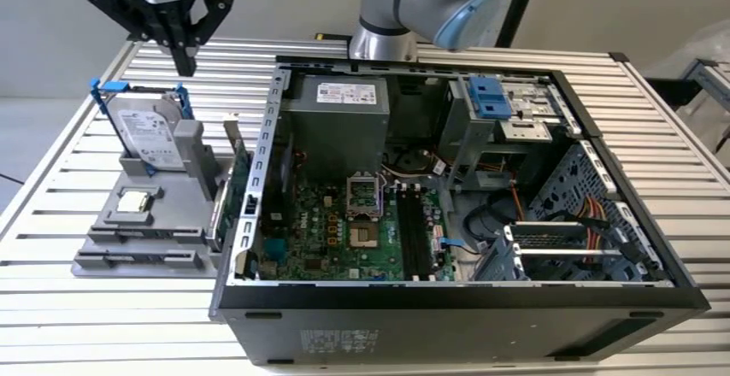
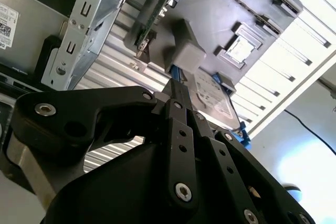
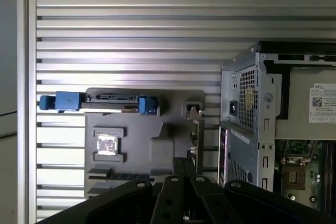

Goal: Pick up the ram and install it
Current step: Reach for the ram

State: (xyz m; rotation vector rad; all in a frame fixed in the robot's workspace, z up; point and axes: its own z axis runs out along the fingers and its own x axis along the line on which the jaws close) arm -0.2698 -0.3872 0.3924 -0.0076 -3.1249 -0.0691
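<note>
Silver ridged table (image 1: 68, 325) holds a grey tray (image 1: 97, 267), and an open computer case (image 1: 456, 316) sits just beside the tray. The ram (image 1: 143, 260) stands on edge in a slot at one end of the tray, with a small square chip (image 1: 137, 201) between it and the upright hard drive (image 1: 149, 132) at the tray's other end. The black gripper (image 1: 183, 61) hangs in the air above the tray's hard drive end, its two fingers pressed together with nothing between them.

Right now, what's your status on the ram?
Gripper shut, empty, up over the holder. Ram untouched in the holder's front slot. Upright hard drive close below the gripper.
</note>
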